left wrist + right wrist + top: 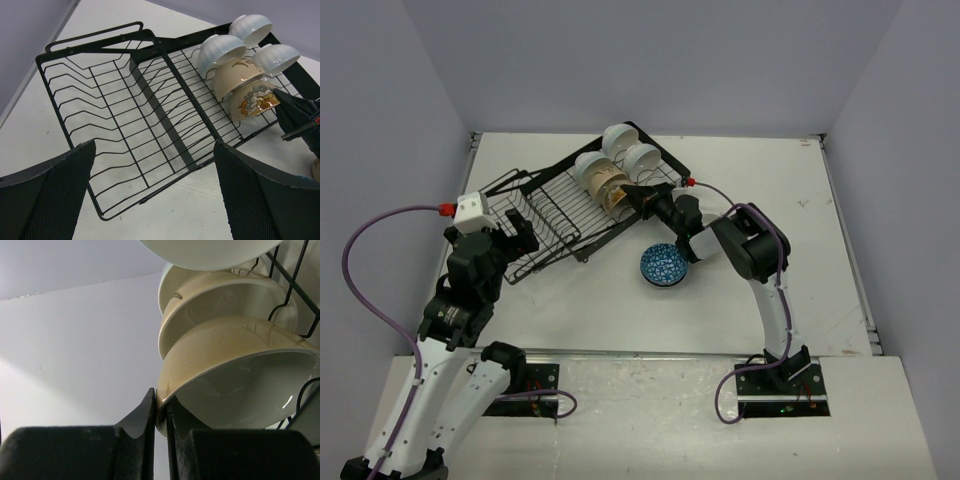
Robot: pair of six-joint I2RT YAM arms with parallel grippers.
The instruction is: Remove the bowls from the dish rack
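The right fingers [137, 427] clenched the rim of a glossy tan bowl [225, 345], flower-patterned outside, pale inside, foremost in the dish rack [160, 112]. The left fingers [50, 200] gaped wide, rack just beyond them.

Bowls [235, 75] crowd the dish rack's [165, 115] right end; its left section lies open.

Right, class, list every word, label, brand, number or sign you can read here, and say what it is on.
No readable text anywhere.
The flowered bowl and the blue bowl carry only painted patterns, no letters.
The rack and the table bear no writing.
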